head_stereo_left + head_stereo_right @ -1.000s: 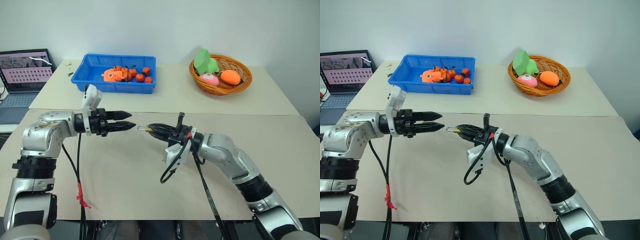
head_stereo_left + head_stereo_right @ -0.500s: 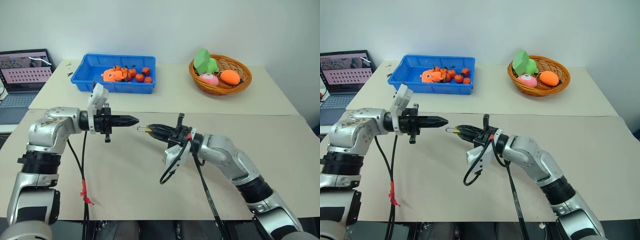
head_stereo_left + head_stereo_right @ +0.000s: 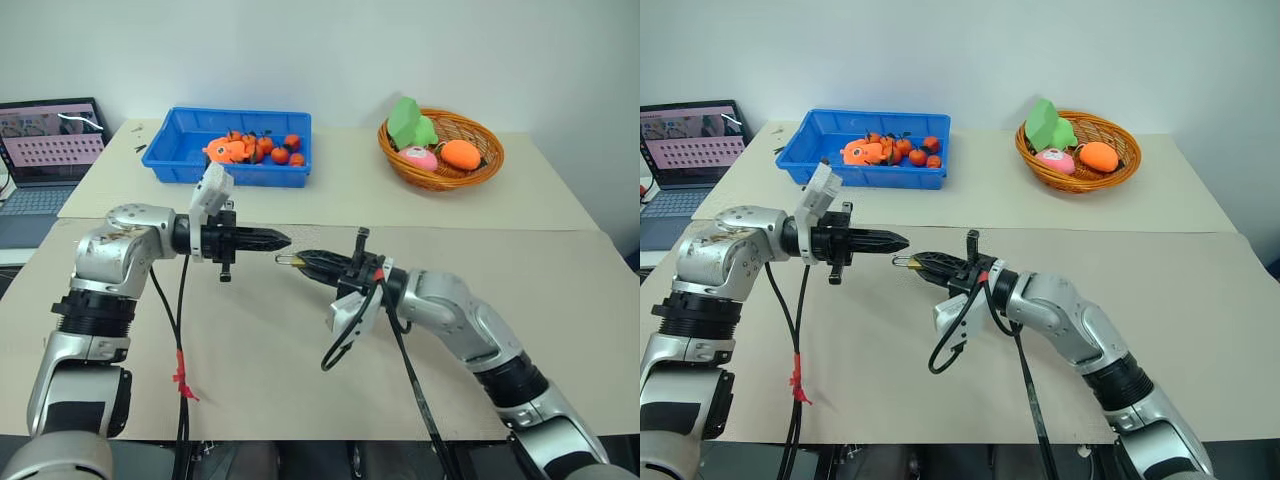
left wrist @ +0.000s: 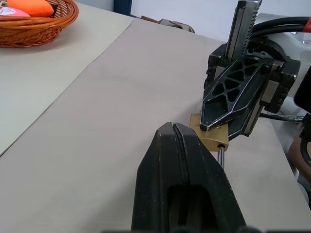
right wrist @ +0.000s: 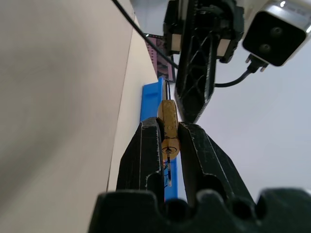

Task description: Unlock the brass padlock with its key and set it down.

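My right gripper [image 3: 305,259] is held above the mat, shut on the brass padlock [image 3: 288,259], a small golden body pinched between its fingers [image 5: 146,145]. The padlock's [image 5: 169,121] thin shackle sticks out toward my left gripper [image 3: 283,239]. That gripper is shut with nothing seen between its fingers, and it points right, its tip just above and beside the padlock [image 4: 210,138] without touching it. In the right wrist view the keyhole end faces the camera, with a thin dark sliver below it; I cannot tell whether that is the key.
A blue bin [image 3: 176,160] with small orange fruits stands at the back left. A wicker basket [image 3: 440,178] of toys sits at the back right. An open laptop [image 3: 50,140] is at the far left. A beige mat [image 3: 250,380] covers the near table.
My left gripper has shut, rolled, and moved right, closer to the padlock. The right gripper and the padlock have stayed in place.
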Robot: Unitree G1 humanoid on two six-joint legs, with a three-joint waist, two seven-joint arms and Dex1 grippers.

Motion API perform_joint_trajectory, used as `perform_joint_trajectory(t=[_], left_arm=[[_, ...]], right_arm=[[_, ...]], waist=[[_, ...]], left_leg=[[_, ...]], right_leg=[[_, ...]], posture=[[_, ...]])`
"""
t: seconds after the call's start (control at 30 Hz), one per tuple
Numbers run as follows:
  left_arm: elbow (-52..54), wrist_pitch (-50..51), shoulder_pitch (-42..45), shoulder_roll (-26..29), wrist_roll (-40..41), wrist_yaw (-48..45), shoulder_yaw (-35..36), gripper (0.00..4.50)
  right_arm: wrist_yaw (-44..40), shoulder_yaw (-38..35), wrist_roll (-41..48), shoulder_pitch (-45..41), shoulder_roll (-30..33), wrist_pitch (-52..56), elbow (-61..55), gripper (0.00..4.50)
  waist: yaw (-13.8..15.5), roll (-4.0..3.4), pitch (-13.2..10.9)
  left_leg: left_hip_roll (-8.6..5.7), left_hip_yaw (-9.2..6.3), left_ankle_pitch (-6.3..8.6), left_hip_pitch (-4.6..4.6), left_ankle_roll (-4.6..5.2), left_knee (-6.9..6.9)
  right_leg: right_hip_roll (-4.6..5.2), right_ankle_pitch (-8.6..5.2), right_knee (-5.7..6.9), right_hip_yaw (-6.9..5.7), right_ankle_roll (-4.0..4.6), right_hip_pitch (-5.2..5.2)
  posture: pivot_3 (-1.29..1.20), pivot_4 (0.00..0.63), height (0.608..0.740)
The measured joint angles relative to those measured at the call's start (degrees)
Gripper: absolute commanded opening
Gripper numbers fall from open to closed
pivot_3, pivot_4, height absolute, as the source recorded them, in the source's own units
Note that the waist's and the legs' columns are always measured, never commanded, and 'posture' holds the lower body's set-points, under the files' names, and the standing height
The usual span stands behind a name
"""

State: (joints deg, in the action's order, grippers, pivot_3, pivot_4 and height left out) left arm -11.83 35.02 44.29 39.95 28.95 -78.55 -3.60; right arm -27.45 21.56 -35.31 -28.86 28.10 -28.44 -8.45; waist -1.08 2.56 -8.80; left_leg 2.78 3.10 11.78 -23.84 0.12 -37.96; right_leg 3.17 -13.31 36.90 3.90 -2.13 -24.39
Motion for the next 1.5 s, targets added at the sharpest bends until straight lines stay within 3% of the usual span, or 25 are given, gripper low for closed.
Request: perform_joint_trajectory(t=[1.5], left_arm=[[3.73, 1.21, -1.5, 0.0, 0.27, 0.32, 0.01, 0.01]], right_arm=[[-0.01, -1.5, 1.11, -2.68, -0.69, 2.74, 0.25, 0.19]], waist=[[-0.14, 0.01, -0.01]], left_leg=[[0.0, -0.01, 0.0, 0.0, 0.0, 0.0]], right_leg=[[0.0, 0.0, 0.01, 0.0, 0.0, 0.0]], posture=[[0.0, 0.15, 0.74]])
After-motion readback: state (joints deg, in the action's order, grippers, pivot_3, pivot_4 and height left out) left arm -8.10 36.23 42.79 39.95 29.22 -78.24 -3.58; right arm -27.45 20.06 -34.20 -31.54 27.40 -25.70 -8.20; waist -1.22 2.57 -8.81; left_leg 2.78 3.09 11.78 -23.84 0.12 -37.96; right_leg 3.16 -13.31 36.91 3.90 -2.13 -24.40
